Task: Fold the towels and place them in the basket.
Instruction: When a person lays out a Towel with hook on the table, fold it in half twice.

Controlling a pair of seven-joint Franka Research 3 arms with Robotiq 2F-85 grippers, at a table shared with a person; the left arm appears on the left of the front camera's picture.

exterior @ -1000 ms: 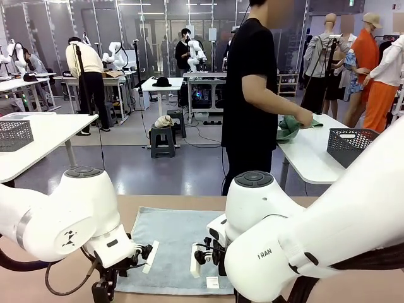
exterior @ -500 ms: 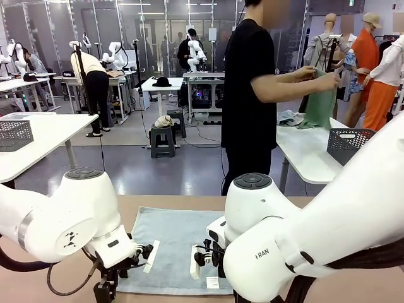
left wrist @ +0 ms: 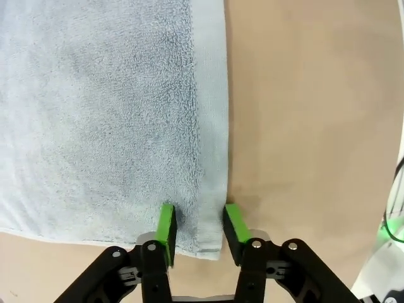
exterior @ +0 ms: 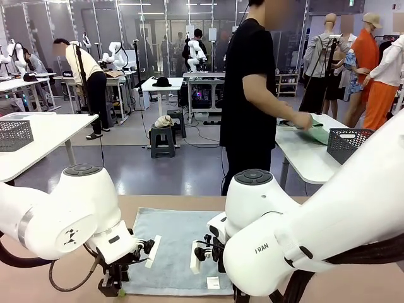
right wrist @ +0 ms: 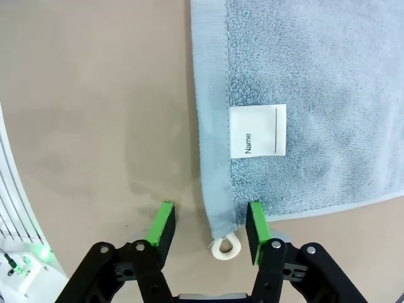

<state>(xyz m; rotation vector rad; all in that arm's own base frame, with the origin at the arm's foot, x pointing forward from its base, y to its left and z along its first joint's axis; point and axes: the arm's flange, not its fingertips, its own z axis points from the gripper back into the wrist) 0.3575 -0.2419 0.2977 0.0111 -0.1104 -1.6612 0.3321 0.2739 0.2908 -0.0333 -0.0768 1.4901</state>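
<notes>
One light blue-grey towel [exterior: 177, 246] lies flat on the brown table between my two arms. In the left wrist view my left gripper [left wrist: 199, 230] is down at a near corner of the towel [left wrist: 113, 113]. Its green pads [left wrist: 166, 228] straddle the hem a short way apart, and the cloth between them is still flat. My right gripper [right wrist: 208, 230] straddles the other near corner of the towel [right wrist: 315, 76], jaws wider, with the white loop [right wrist: 225, 247] between them and the white label [right wrist: 257, 130] just beyond. The left gripper [exterior: 117, 289] sits low at the towel's front left. The basket is out of view.
Bare brown table [exterior: 353, 290] surrounds the towel. A person [exterior: 252, 95] stands at the far edge, turned to a white side table [exterior: 303, 158] with a green cloth [exterior: 319, 132] and a dark mesh bin [exterior: 347, 144]. Another mesh bin [exterior: 14, 134] is on a table at the left.
Both grippers' jaws have narrowed around the towel's near corners, and the left gripper has sunk lower. The person lifted the green cloth and laid it back on the side table.
</notes>
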